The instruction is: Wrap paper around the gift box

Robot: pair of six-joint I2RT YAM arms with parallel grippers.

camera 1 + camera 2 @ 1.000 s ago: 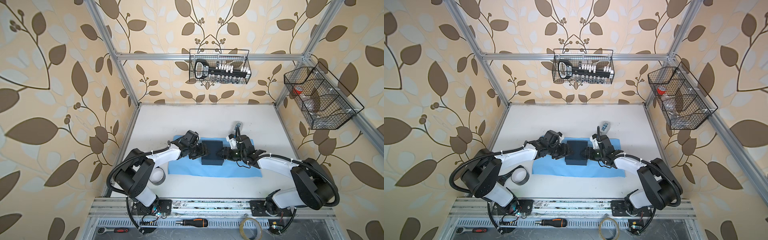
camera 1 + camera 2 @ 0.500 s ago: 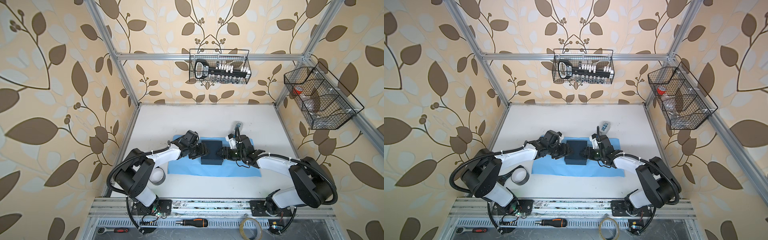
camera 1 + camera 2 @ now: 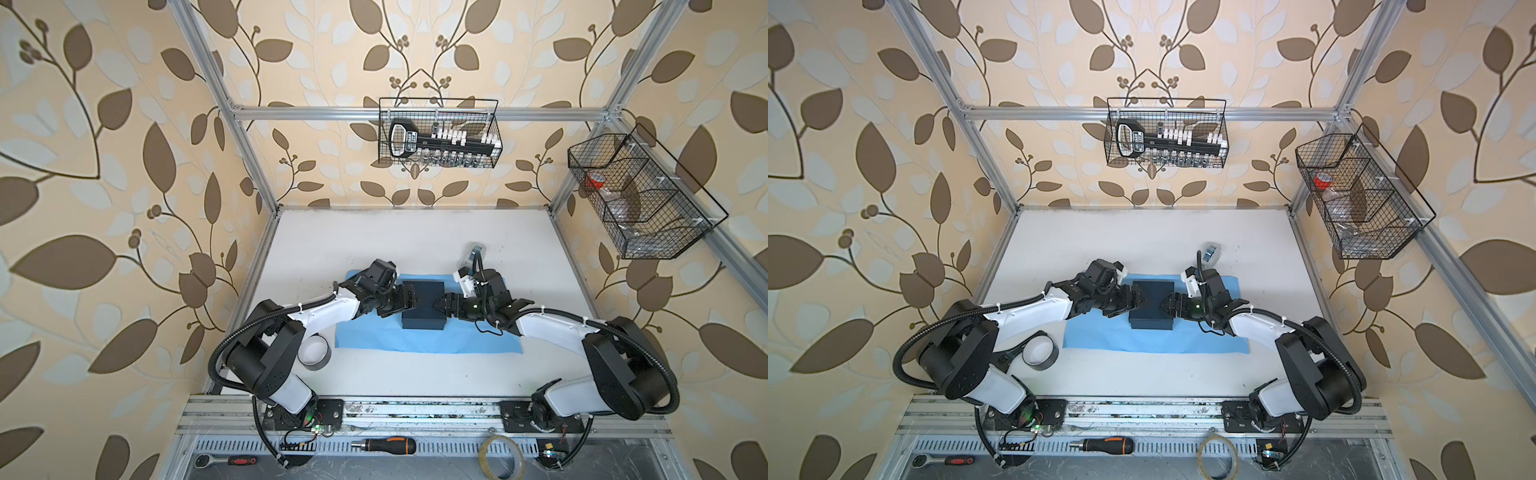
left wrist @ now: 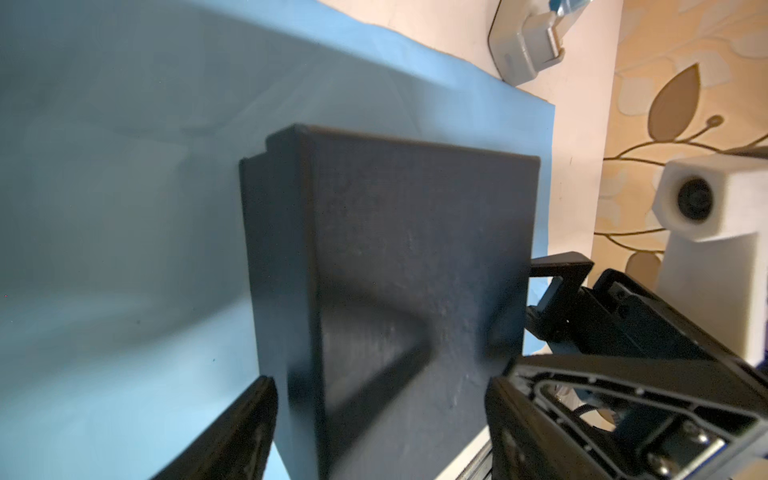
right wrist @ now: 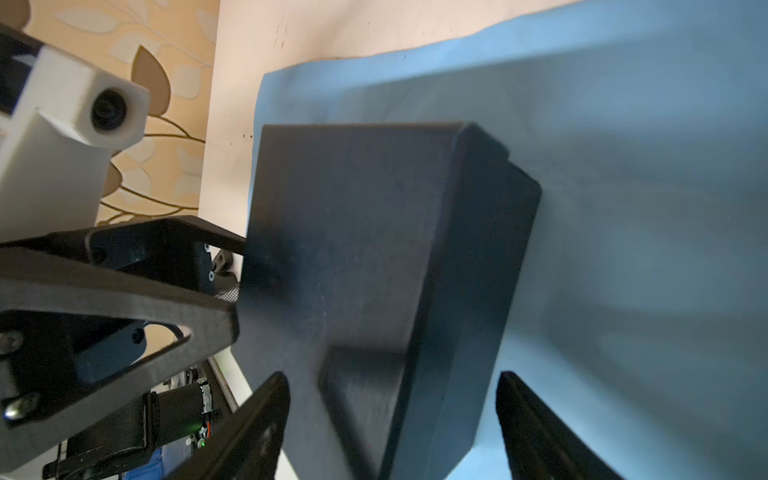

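The gift box is set on the paper, which is spread flat about the middle of the desk. The box's left edge is straddled by the left hand and its right edge by the right hand. Both hands are released, not clamped on it.

Dark navy gift box on sky-blue paper; white table; beige wallpaper with brown leaves; orange-black screwdriver at six o'clock.
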